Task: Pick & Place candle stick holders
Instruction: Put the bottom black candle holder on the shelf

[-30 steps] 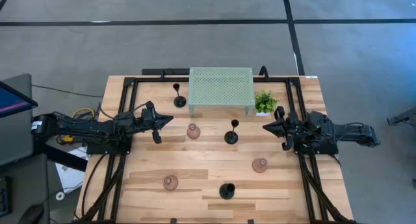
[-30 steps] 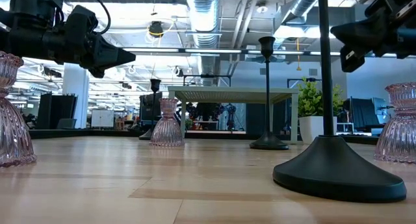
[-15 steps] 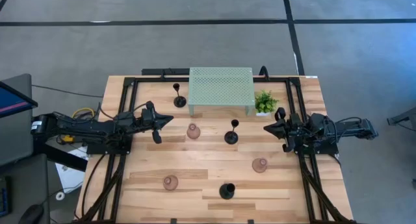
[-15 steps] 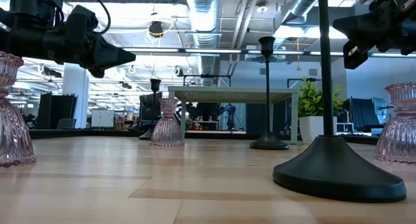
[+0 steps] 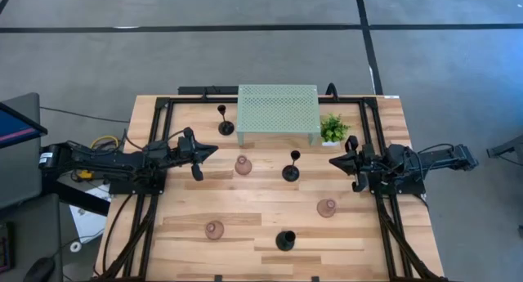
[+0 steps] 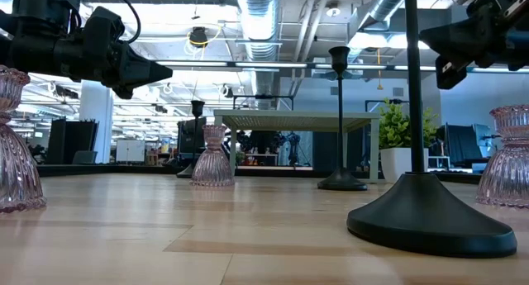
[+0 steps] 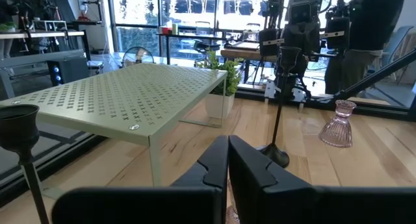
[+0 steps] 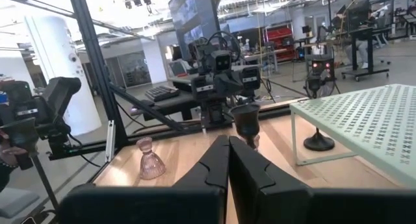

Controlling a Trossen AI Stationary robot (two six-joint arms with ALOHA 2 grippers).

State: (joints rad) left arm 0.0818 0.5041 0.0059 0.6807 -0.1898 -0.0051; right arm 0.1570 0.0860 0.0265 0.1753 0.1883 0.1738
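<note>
Both grippers pinched shut, empty, hovering above table. Slim black metal candle stick holder (image 5: 291, 167), stem upright, stands between them, just ahead of right gripper (image 5: 333, 160); left gripper (image 5: 214, 150) farther off. Squat pink ribbed glass holder (image 5: 243, 165) sits just ahead of left fingertips. Right arm looks nearer to black stem.

black candle stick holders (image 5: 290, 172), pink ribbed holders (image 5: 243, 165), pale green perforated stand (image 5: 278, 109)
</note>
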